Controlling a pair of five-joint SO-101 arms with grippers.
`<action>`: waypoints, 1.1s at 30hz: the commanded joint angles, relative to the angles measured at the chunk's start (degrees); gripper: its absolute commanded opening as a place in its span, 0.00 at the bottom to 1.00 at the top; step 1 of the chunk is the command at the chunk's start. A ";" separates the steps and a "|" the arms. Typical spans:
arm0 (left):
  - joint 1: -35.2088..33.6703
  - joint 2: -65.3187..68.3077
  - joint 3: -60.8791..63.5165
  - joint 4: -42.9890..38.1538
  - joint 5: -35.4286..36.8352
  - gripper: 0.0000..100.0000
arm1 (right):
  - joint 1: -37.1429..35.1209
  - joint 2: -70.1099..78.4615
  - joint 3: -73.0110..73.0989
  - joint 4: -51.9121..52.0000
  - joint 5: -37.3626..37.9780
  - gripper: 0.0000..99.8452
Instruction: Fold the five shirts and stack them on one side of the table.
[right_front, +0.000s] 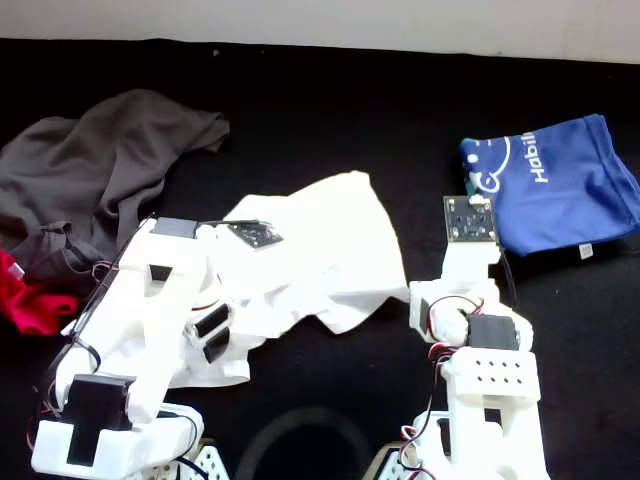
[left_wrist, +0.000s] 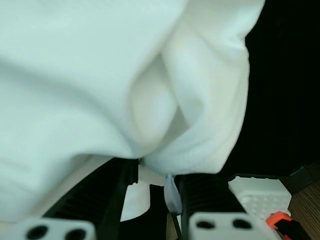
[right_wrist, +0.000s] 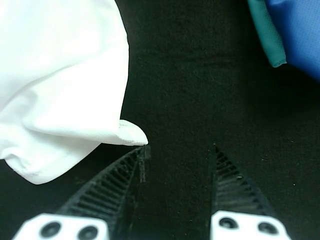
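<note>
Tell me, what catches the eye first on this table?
The crumpled white shirt sprawls across the middle of the black table. A bright blue shirt lies at the far right, and a grey shirt sits heaped at the left with a red shirt beside it.

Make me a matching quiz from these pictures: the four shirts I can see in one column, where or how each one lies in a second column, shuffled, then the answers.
Column one
1. white shirt
2. blue shirt
3. grey shirt
4. red shirt

Column two
A. crumpled in a heap at the far left
B. folded, lying at the right
C. small bunch at the left edge of the high view
D. spread in the middle, between the left gripper's open fingers

Pairs: 1-D, 2-B, 3-A, 4-C
</note>
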 joint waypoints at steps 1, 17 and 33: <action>-0.40 -1.10 -0.75 0.26 -0.62 0.15 | -0.13 -0.40 -0.75 -0.84 -0.09 0.19; -0.48 -1.80 -8.84 2.64 0.00 0.01 | -0.13 -0.04 -3.12 -1.45 -4.31 0.19; -3.38 -1.71 -37.05 20.84 2.55 0.01 | -1.54 40.13 -36.97 11.56 -4.66 0.19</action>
